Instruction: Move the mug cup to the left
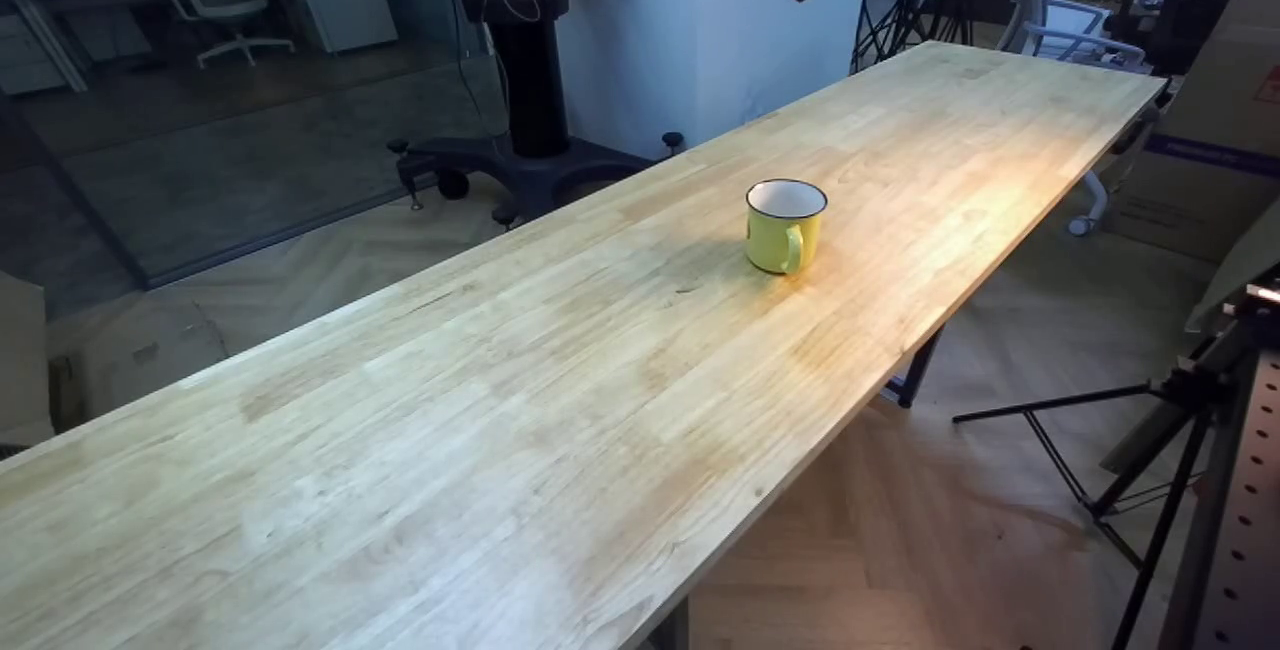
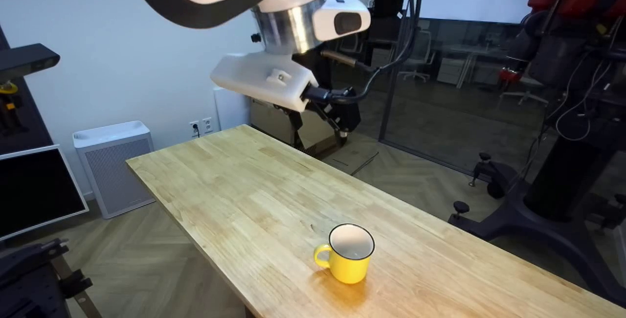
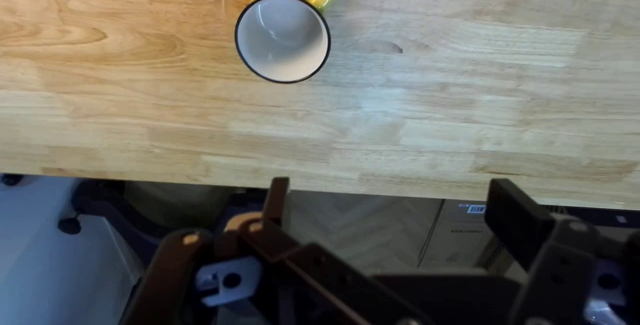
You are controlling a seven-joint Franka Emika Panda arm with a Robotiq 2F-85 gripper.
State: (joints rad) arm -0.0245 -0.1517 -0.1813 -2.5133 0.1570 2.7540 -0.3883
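One yellow mug cup (image 2: 348, 261) stands upright on the long wooden table (image 1: 480, 400), its handle (image 1: 793, 250) turned away from the side where a black wheeled stand (image 1: 535, 90) sits near the edge (image 3: 360, 192); my claw (image 3: 390, 188) hangs well apart from it, fingers (image 3: 517, 222) spread wide and holding nothing, and in the wrist view their tips just cross the line of that edge; no grasp is made, so by my reading the move to the left has yet to begin and the approach comes next; in an exterior view the claw (image 2: 320, 137) shows dark against a dark background, so its height above the table is hard for me to judge; a descent begun from this spot could knock a finger on the edge, should I drop before reaching across; coming in off-centre, one finger could meet the handle first and spin or tip the mug cup, which is probably light, as nothing can be seen inside it; too shallow a pinch at the rim (image 3: 284, 82) could let the smooth wall slide free during a lift; direction is my remaining worry: the exterior views look along the table from opposite ends, so left on my screen may not be left for the arm (image 2: 288, 24), and a misread there would carry the mug cup the wrong way.
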